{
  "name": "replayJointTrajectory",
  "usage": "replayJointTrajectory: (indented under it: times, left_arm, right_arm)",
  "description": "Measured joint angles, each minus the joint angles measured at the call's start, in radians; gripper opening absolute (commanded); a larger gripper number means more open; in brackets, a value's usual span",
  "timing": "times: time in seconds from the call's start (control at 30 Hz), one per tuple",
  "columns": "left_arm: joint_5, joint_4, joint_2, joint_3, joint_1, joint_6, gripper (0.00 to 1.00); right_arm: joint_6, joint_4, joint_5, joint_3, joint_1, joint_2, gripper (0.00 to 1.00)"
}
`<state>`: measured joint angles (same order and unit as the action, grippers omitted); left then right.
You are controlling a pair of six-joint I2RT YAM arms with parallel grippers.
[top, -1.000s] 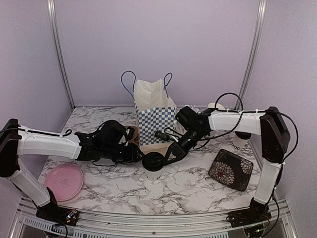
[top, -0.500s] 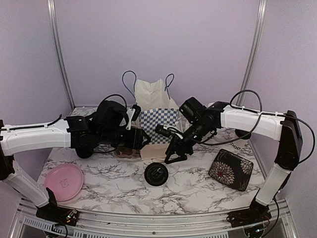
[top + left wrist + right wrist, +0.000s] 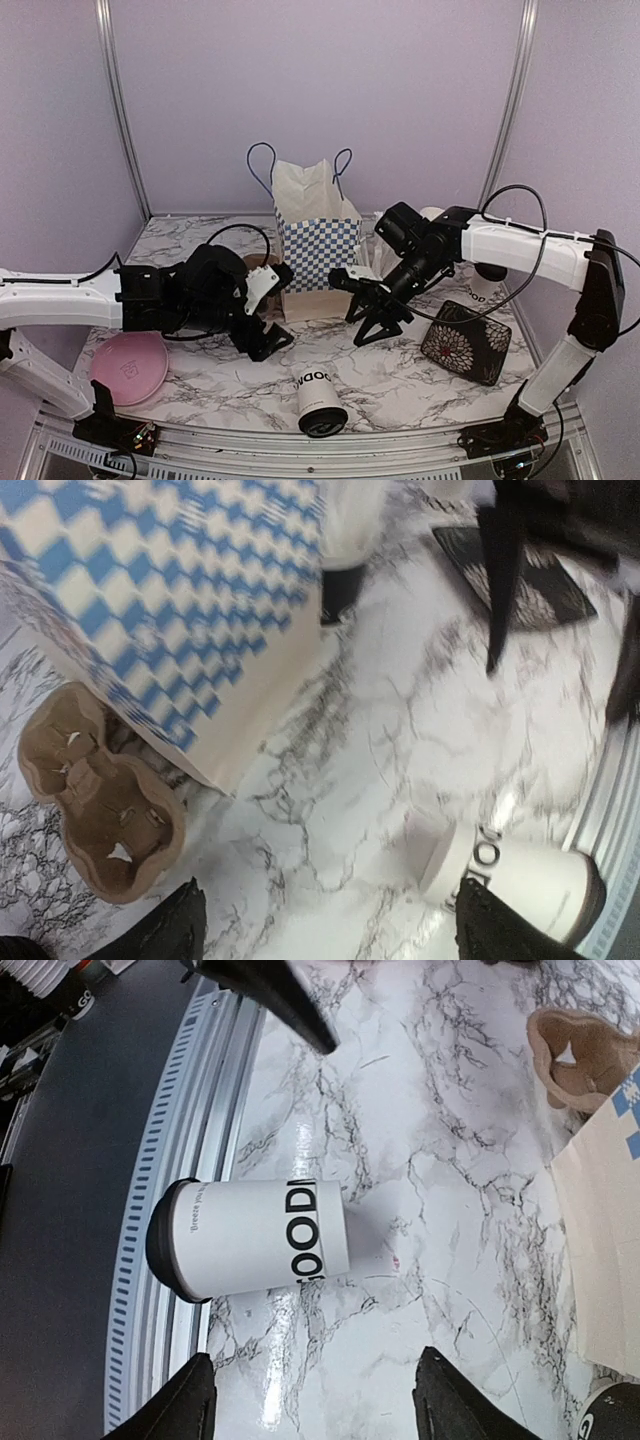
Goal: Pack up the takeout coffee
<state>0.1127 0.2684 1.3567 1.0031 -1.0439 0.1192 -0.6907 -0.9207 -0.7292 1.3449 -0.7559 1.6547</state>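
Observation:
One takeout coffee cup, white with black lettering and a black lid, lies on its side at the table's front edge, lid toward the rail. It also shows in the right wrist view and the left wrist view. My left gripper hangs open to the cup's upper left, nothing between its fingers. My right gripper is open too, above and right of the cup, fingers empty. The brown pulp carrier sits by the bag's left side. A second cup stands at the far right.
A blue-and-white checked paper bag stands upright at centre back with white tissue in it. A pink plate lies front left. A black floral pouch lies front right. The metal rail runs along the front edge beside the fallen cup.
The cup stood upright between both grippers a second ago; now it lies tipped over nearer the front edge. Both grippers have opened and drawn apart from it.

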Motion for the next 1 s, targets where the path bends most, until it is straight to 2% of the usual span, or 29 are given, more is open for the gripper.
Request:
replayJointTrajectory:
  times: [0.1, 0.17, 0.37, 0.53, 0.77, 1.0]
  left_arm:
    - [-0.055, -0.01, -0.068, -0.128, -0.074, -0.142, 0.99]
    - [-0.083, -0.014, -0.096, -0.177, -0.084, -0.225, 0.98]
    - [-0.151, -0.054, -0.091, -0.205, -0.092, -0.494, 0.96]
    - [-0.196, -0.079, 0.052, -0.135, -0.105, -0.642, 0.95]
    - [-0.199, -0.093, 0.243, -0.04, -0.17, -0.803, 0.97]
    - [-0.178, -0.135, 0.351, 0.017, -0.241, -0.916, 0.98]
  right_arm:
    - [-0.078, -0.032, -0.048, -0.034, 0.03, -0.058, 0.67]
    - [-0.117, -0.045, -0.08, -0.042, 0.068, -0.087, 0.67]
    - [-0.164, -0.048, -0.133, -0.077, 0.133, -0.117, 0.67]
    - [-0.177, -0.047, -0.134, -0.146, 0.135, -0.151, 0.64]
    - [-0.177, -0.007, -0.037, -0.293, 0.137, -0.224, 0.63]
    - [-0.179, 0.02, -0.002, -0.348, 0.148, -0.229, 0.62]
